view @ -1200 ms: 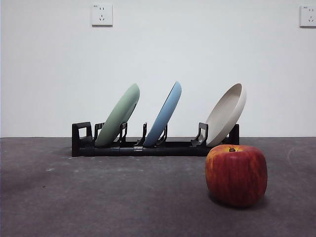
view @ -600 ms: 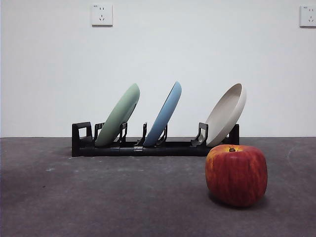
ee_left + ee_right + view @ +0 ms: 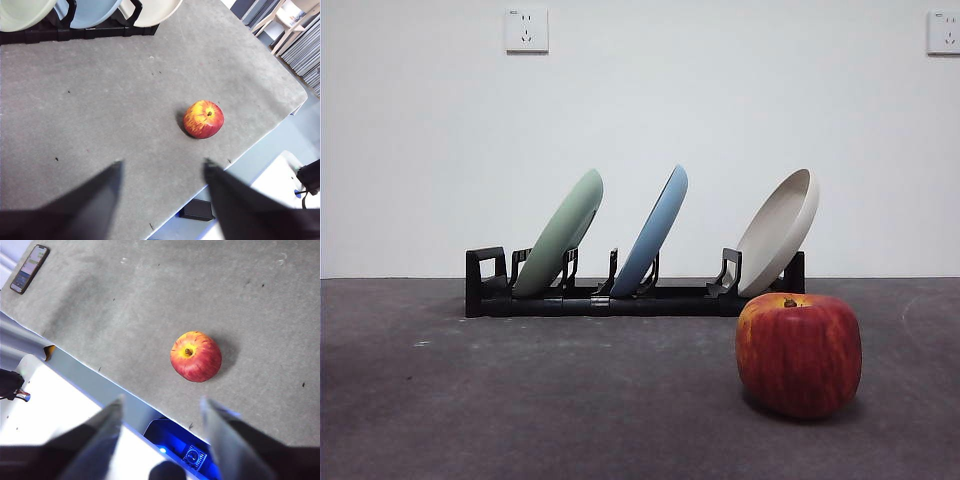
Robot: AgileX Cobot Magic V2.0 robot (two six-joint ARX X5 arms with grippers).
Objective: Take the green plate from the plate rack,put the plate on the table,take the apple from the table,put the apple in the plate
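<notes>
Open dark grey tabletop (image 3: 520, 400) before long black plastic plate rack (image 3: 620, 298); only blocky red apple (image 3: 798, 355) standing near right, well apart.

The sage-green plate (image 3: 560, 232) is leaned in the black plate rack (image 3: 630, 296); the red apple (image 3: 799, 353) is set upright on the grey table (image 3: 520, 400).

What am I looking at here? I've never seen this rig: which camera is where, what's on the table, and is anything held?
It is a two-armed robot at a table. One picture looks level across the table; the other two come from cameras on the wrists, looking down past each tool. A black rack holds three leaning plates: green, blue, cream. An apple stands alone in front. A phone lies near one table corner. The left tool and right tool are both open, high above the table, holding nothing.
</notes>
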